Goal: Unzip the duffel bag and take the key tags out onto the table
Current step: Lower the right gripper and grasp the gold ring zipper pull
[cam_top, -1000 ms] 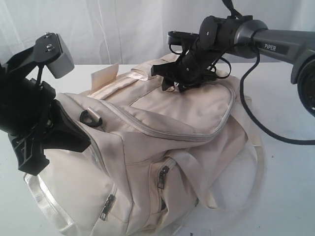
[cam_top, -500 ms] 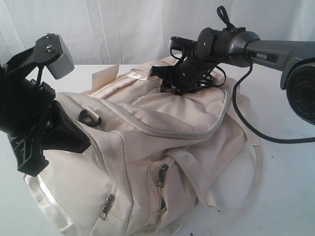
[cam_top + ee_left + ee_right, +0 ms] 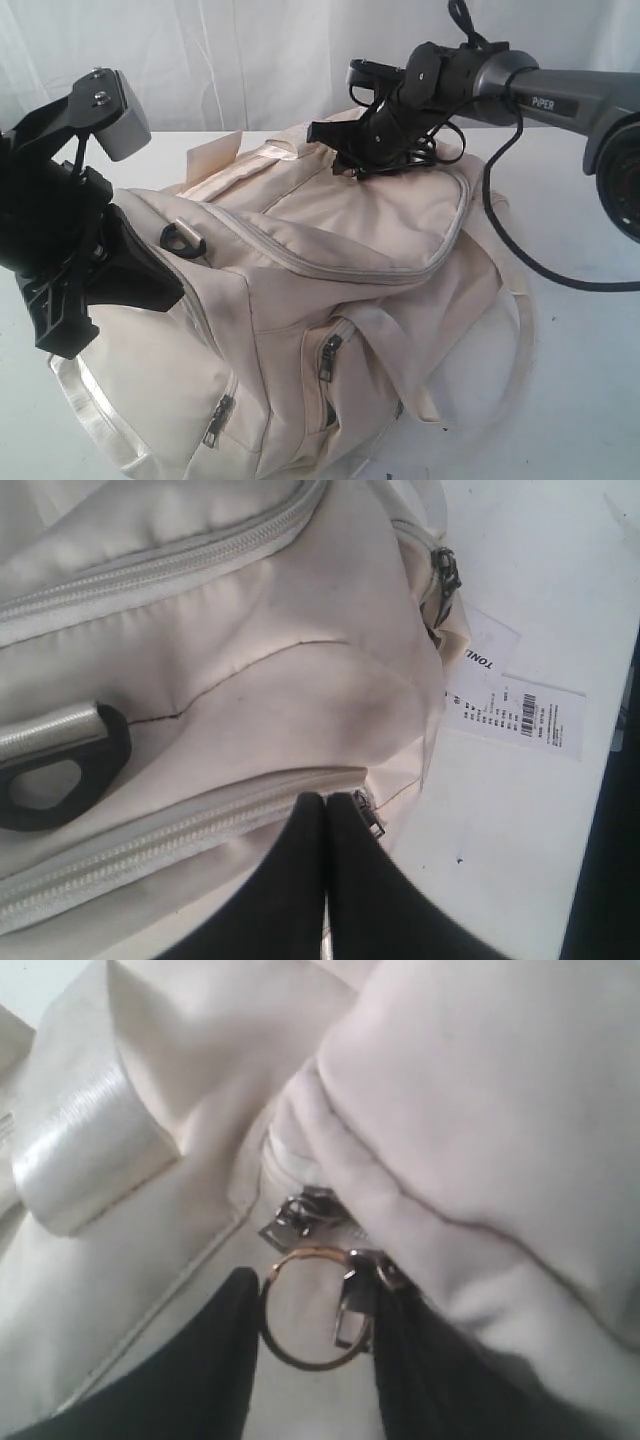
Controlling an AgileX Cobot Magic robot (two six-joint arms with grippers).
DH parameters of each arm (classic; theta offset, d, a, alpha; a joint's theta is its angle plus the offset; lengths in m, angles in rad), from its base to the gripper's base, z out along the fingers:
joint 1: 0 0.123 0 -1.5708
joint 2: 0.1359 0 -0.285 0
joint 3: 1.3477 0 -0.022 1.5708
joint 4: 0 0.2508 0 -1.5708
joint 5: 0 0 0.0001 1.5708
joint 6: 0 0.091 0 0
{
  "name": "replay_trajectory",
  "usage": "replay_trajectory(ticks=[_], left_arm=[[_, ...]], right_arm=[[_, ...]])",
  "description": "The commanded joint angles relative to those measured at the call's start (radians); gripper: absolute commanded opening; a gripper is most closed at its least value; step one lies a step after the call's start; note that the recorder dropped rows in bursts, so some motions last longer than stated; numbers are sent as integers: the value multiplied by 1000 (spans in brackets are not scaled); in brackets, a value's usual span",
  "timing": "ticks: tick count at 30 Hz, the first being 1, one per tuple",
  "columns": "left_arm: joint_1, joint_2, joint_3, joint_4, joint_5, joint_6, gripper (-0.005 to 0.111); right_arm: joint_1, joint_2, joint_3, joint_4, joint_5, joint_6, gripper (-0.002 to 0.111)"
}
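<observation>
The cream duffel bag [image 3: 350, 230] lies on the white table [image 3: 580, 350], its long top zipper closed. My right gripper [image 3: 345, 160] sits at the bag's far top end. In the right wrist view it [image 3: 315, 1285] is open, with a metal ring [image 3: 305, 1251] and the zipper pull [image 3: 352, 1310] between its fingers, both fingers close against the ring's sides. My left gripper [image 3: 325, 798] is shut with nothing between its fingers, its tips in the air above the bag's near-left end beside a small zipper pull [image 3: 372, 815]. The key tags are hidden.
A black D-ring [image 3: 185, 240] hangs on webbing at the bag's left shoulder. Printed paper labels [image 3: 520, 715] lie on the table beside the bag. Side pocket zippers [image 3: 330, 355] face the front. A cable [image 3: 530, 260] from the right arm hangs in a loop above the table.
The right gripper has shifted slightly back at the bag's top end, and the fabric there has lifted a little. The left arm has not moved.
</observation>
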Motion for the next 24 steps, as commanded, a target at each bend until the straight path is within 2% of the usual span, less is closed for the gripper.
replay_trajectory(ticks=[1,24], left_arm=[[-10,-4,-5,-22,22,2,0],[-10,-4,-5,-22,26,2,0]], right_arm=[[-4,-55,3,-88,16,-1,0],[-4,-178,1,-436,284,-42,0]])
